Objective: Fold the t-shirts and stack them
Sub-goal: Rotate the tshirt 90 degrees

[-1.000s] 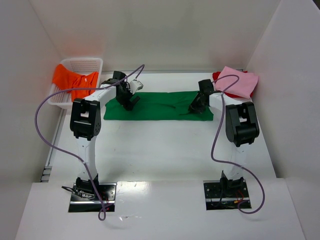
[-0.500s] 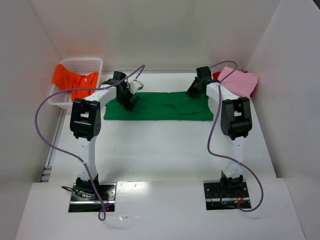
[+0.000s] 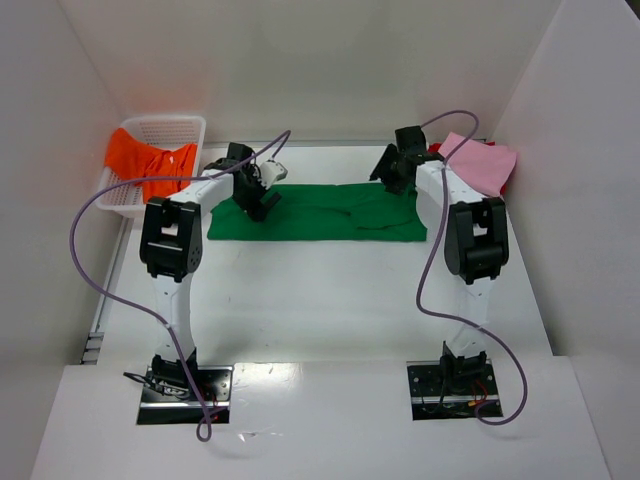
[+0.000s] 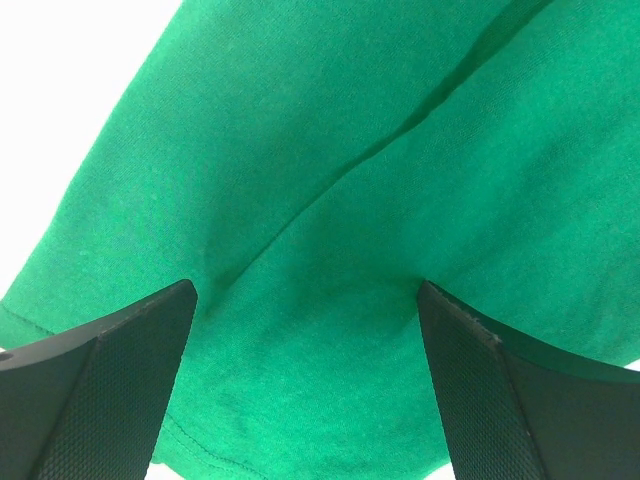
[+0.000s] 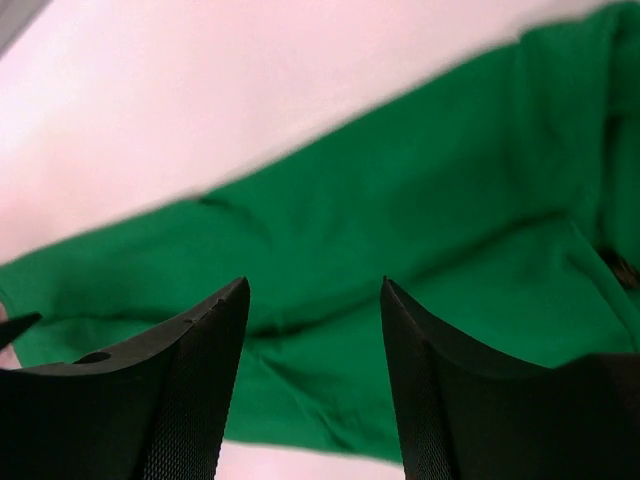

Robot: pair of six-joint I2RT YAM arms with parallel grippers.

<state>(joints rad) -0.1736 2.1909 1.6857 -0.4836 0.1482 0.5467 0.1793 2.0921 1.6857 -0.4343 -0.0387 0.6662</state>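
Note:
A bright green t-shirt [image 3: 320, 212] lies folded into a long flat strip across the back of the table. My left gripper [image 3: 258, 203] is open, low over the strip's left part, with green cloth [image 4: 330, 230] between and under its fingers [image 4: 110, 390]. My right gripper [image 3: 387, 173] is open and empty, above the strip's far right edge; the green cloth [image 5: 400, 240] lies below it. A pink t-shirt [image 3: 480, 165] lies on a red one [image 3: 436, 152] at the back right. An orange t-shirt [image 3: 150, 163] hangs over the basket.
A white plastic mesh basket [image 3: 170, 128] stands at the back left, against the left wall. White walls close in the table on the left, back and right. Purple cables loop from each arm.
My right gripper has lifted off the shirt's right end and moved toward the back, to the strip's far right edge. The left gripper and the shirt have not moved.

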